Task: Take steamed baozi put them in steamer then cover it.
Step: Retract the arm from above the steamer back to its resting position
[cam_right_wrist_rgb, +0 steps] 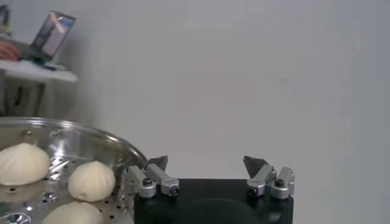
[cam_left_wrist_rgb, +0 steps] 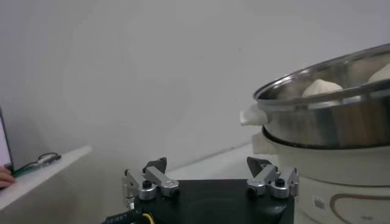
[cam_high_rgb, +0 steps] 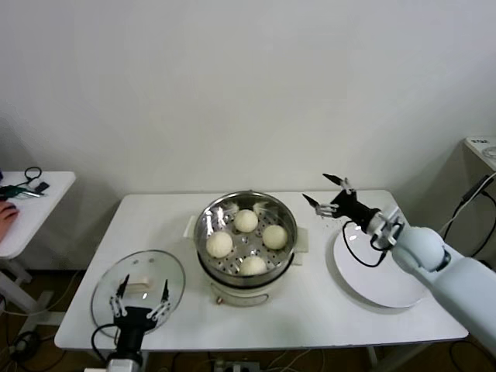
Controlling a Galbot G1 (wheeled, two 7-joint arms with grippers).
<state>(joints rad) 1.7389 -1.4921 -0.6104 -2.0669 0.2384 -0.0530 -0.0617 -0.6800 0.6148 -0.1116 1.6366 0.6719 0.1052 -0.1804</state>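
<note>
Four steamed baozi (cam_high_rgb: 246, 221) are seated on the perforated tray of the steamer (cam_high_rgb: 288, 218) at the table's (cam_high_rgb: 325, 310) centre. The cover (cam_high_rgb: 105, 298) lies flat at the front left corner, uncovered step judged outstanding. The left gripper (cam_high_rgb: 141, 295) hangs above its handle, fingers spread, nothing held. The right gripper (cam_high_rgb: 326, 191) is spread and empty beside the steamer's right rim, near the empty white plate (cam_high_rgb: 380, 291). The handle should be pinched centrally and the cover lifted level.
</note>
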